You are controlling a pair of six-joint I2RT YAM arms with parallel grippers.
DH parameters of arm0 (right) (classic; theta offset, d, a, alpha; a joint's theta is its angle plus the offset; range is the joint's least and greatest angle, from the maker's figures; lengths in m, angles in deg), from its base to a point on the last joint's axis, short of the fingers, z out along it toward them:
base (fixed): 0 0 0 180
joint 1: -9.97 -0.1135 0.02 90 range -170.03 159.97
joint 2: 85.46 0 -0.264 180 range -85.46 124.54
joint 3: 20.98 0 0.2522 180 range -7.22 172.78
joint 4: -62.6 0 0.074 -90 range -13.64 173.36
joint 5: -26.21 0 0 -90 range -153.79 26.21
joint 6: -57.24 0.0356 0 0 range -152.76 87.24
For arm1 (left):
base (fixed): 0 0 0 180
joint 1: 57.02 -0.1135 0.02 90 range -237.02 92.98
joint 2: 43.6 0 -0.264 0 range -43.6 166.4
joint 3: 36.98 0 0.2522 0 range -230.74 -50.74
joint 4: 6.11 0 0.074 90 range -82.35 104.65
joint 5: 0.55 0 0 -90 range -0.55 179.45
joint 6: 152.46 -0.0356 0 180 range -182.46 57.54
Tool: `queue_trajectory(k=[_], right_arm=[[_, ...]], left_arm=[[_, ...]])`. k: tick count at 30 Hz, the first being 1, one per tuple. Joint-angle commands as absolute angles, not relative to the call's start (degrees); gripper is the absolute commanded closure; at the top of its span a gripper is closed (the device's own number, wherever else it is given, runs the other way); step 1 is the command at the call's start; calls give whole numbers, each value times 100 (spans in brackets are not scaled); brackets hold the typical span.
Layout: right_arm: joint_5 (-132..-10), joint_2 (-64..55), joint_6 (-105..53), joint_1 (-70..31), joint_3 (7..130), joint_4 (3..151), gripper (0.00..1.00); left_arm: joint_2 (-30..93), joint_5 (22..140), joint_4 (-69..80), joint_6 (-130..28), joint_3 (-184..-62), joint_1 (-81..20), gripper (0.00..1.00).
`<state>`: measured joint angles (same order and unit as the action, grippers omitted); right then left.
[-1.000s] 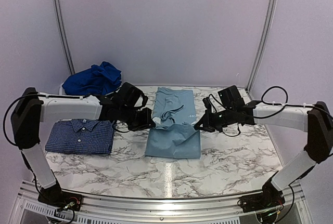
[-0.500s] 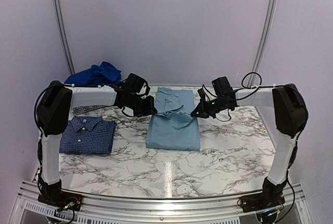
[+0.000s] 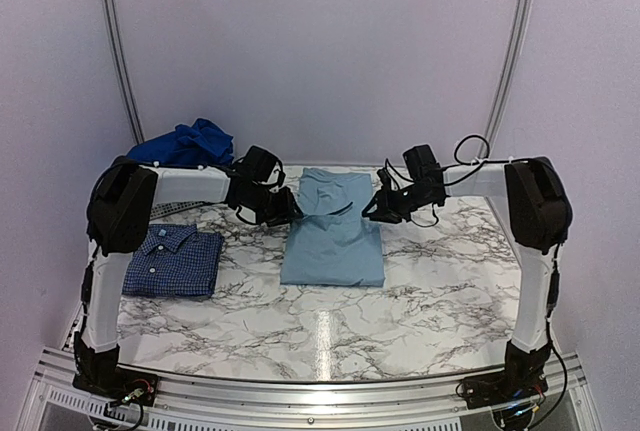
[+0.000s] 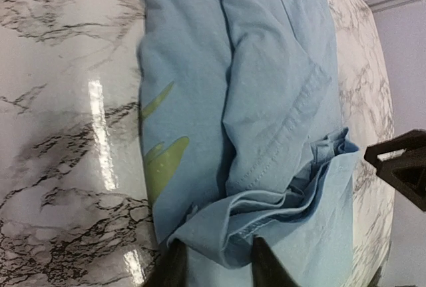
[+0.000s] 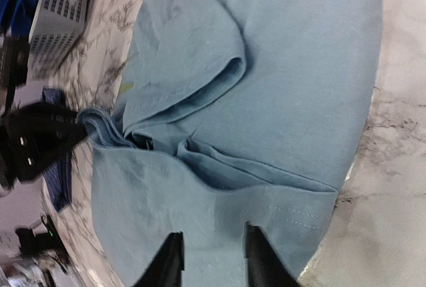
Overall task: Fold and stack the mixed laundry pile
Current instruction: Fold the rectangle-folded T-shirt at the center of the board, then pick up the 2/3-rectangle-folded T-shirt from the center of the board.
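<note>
Pale blue T-shirt [image 3: 332, 241], part-folded, lies at centre frame on the desk [image 3: 440, 291]. Left tool [image 4: 216, 264] and right tool [image 5: 212, 257] stand parted over its bunched middle fold, clamping nothing. The cloth looks light, limp and prone to slumping, so it is best pinched at its doubled hem corners.

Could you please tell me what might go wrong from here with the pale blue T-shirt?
1. The left gripper and right gripper have their fingers parted right at the bunched fold of the T-shirt. Pulling away carelessly could snag the hem and drag the fold open.
2. That fold lies rumpled across the middle, so folding further may trap a lump.
</note>
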<state>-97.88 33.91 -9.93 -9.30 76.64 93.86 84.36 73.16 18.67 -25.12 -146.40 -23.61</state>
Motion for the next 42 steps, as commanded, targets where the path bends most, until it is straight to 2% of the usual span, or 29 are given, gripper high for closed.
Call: queue_trajectory(k=[1,3,6,13,20,24,32,40,42], right_arm=[[-9739,3201,-1250,-820,8053,9716,61],[-9719,3001,-1414,-791,8119,9920,51],[-9820,2650,-1636,-781,8026,10244,47],[-10509,1745,-1137,-1339,6602,9690,51],[-11033,1585,257,-2135,5131,7815,56],[-11106,1875,608,-2149,4460,7081,59],[-11012,1997,190,-1723,3735,7396,60],[-10747,480,-350,-1528,3850,8927,59],[-10485,245,-587,-1371,3806,9354,59]], left_arm=[[8239,7362,2035,-2726,-14828,-2509,52],[7913,7449,2113,-2880,-14712,-2520,37],[7377,7475,2118,-3056,-14247,-2509,32],[6519,6953,1832,-3474,-12834,-2001,34],[6385,6284,423,-2651,-11797,-1189,39],[6653,6242,-407,-1965,-11195,-1219,42],[6559,6181,-791,-1715,-10304,-1449,47],[5248,6402,-643,-1581,-9341,-1720,45],[5043,6684,-228,-1721,-9353,-1796,45]])
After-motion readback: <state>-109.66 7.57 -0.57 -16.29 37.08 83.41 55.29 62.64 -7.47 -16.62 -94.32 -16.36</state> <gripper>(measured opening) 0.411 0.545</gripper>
